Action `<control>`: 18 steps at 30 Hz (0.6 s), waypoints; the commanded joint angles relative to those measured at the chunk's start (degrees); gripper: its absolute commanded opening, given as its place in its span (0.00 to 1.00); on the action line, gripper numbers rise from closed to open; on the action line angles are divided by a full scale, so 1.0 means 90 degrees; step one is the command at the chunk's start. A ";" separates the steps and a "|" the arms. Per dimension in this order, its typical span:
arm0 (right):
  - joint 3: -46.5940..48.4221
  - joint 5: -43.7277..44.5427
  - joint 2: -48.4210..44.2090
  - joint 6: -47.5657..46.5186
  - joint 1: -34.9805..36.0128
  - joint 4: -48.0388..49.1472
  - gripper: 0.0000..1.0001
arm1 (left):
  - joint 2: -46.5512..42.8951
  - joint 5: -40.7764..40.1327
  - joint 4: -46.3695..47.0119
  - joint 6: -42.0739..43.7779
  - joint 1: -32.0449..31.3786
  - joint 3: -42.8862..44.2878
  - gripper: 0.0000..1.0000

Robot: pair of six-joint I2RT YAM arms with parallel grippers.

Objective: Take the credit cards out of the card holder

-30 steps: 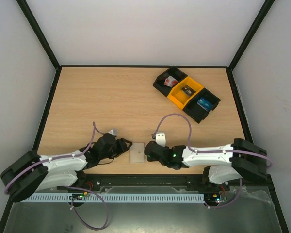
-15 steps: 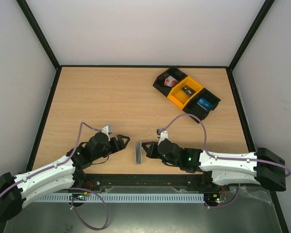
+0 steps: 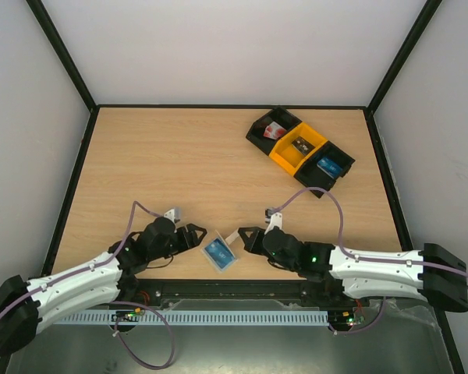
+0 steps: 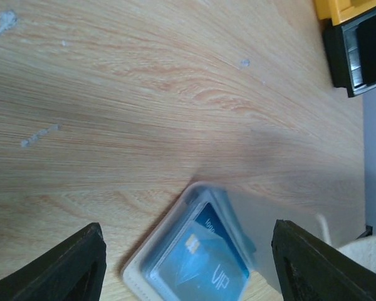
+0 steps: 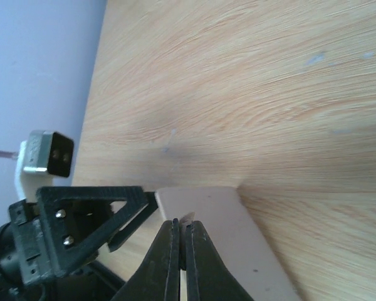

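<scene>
R hand (image 5: 179, 222) is pinched fully shut on the thin edge of the card holder's (image 3: 221, 254) pale flap. The flap runs off from its tips and looks lifted off the worktop (image 3: 179, 164), tho can't tell how high. L hand (image 4: 187, 227) is spread wide w/ nothing in it, fingers (image 4: 81, 263) either side of the holder and not touching it.

Key relation: the holder's flat half sits dead ahead of the L hand, in the gap between its fingers, resting on the worktop. A blue credit card (image 4: 203, 266) shows face up thru the clear pocket. The card's long axis runs diagonal across the L hand's gap, not square to it.

L hand is the free one and about as close as the R, so my guess is L does the pull while R holds the flap open. L prob needs to drop, twist a bit to square up w/ the card's short edge, then close on it.

Risk: the fingers catch the pocket lip along w/ the card and drag the whole holder. No 2nd card visible in the holder; can't tell if one sits under the flap.
</scene>
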 commanded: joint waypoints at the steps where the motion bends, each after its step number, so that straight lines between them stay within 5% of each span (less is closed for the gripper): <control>1: -0.0317 0.1003 -0.0433 0.0397 -0.0007 -0.1038 0.02 | 0.0151 0.0113 0.0070 -0.0103 -0.0013 -0.0103 0.72; 8: -0.0835 0.1644 -0.1304 0.0884 -0.0007 -0.1978 0.02 | 0.0369 0.0370 0.0601 -0.0294 -0.0021 -0.0381 0.66; 18: -0.1562 0.1307 -0.1582 0.1256 -0.0007 -0.1779 0.02 | 0.0781 0.0783 0.1585 -0.0292 -0.0037 -0.0491 0.60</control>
